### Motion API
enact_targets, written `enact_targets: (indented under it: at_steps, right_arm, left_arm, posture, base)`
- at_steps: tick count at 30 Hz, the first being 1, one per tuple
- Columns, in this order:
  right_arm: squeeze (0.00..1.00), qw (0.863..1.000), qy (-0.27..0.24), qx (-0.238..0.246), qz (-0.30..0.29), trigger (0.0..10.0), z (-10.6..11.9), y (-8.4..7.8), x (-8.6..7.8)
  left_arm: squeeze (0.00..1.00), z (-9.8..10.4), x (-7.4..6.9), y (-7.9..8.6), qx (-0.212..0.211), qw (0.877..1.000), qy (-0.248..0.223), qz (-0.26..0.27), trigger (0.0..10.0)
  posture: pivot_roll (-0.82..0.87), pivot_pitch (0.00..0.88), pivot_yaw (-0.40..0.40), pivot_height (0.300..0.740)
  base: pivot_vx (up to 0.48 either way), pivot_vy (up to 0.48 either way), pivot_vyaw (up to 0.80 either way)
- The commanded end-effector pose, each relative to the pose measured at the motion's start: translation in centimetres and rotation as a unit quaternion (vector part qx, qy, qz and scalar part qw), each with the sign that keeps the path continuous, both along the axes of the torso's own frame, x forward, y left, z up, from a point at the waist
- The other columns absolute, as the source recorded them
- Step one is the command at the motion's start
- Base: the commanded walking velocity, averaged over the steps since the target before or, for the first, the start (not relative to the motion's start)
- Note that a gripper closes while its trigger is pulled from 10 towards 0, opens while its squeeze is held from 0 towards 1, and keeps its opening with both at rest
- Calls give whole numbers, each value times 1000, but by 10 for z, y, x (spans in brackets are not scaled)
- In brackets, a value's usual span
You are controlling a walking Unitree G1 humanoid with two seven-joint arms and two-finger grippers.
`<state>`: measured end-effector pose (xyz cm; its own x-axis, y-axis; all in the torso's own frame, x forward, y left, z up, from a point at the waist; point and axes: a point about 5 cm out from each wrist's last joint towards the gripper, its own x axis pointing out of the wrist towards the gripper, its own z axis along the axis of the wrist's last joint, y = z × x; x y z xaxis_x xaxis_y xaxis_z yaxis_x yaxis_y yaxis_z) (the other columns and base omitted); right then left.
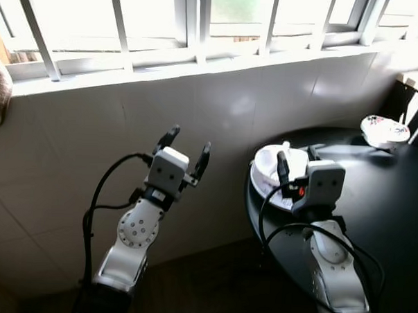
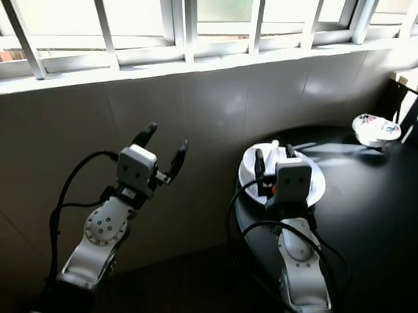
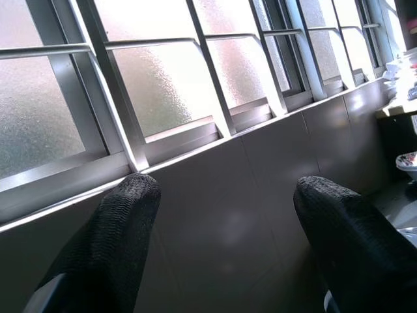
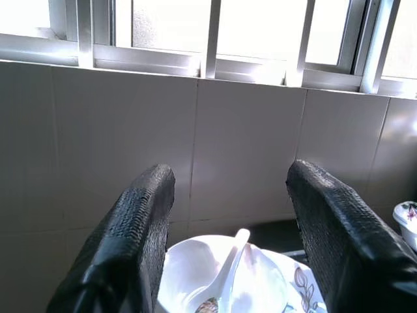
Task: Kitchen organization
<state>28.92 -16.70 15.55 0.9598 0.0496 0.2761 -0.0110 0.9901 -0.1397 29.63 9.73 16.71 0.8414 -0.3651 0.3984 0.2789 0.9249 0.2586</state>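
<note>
Hovering over white bowl (image 4: 225, 274) w/ spoon (image 4: 228, 267) — right gripper (image 1: 296, 164), fingers apart; left gripper (image 1: 185, 145) raised, spread, empty.

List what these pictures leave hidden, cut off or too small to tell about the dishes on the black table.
- White bowl and its spoon: lower part cut off by the right wrist view's edge; in the eye views the right hand covers part of it.
- Plate under the bowl: partly behind the right hand.
- Patterned bowl at the far side: too small and glare-washed to read its contents.
- Black table: right side cut off by the frame.
</note>
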Motion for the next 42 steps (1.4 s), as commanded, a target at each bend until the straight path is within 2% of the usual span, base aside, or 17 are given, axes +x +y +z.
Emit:
enact_targets:
  at_steps: [1,18,27,33,37,40,42]
  right_arm:
    - [0,1000,0,0,3,10000,2,4,3]
    - [0,1000,23,-3,-10,10000,-5,-2,5]
    - [0,1000,25,-2,-13,10000,-6,-2,6]
    - [0,1000,25,-1,-12,10000,-6,-2,6]
    - [0,999,40,15,-22,10000,-11,-5,7]
    - [0,998,48,12,-24,10000,-13,-5,7]
    - [0,998,49,12,-23,10000,-14,-5,7]
  left_arm:
    - [0,0,1,4,10,1000,2,7,10000]
    - [0,-4,3,3,-3,1000,19,5,10000]
    - [0,-5,3,3,-3,1000,23,4,10000]
    - [0,-4,2,3,2,1000,13,1,10000]
    - [0,-16,2,4,20,999,37,1,10000]
    - [0,-33,2,5,27,996,88,-4,10000]
    - [0,-35,2,5,25,995,93,-4,10000]
  posture:
    - [25,0,28,740]
    - [20,0,26,740]
    - [21,0,26,740]
    - [22,0,27,740]
    - [23,0,29,740]
    - [21,0,31,740]
    - [20,0,32,740]
  base:
    - [0,0,0]
    - [0,0,0]
    - [0,458,0]
    - [0,0,0]
    - [0,0,0]
    - [86,0,-800]
    - [259,0,-800]
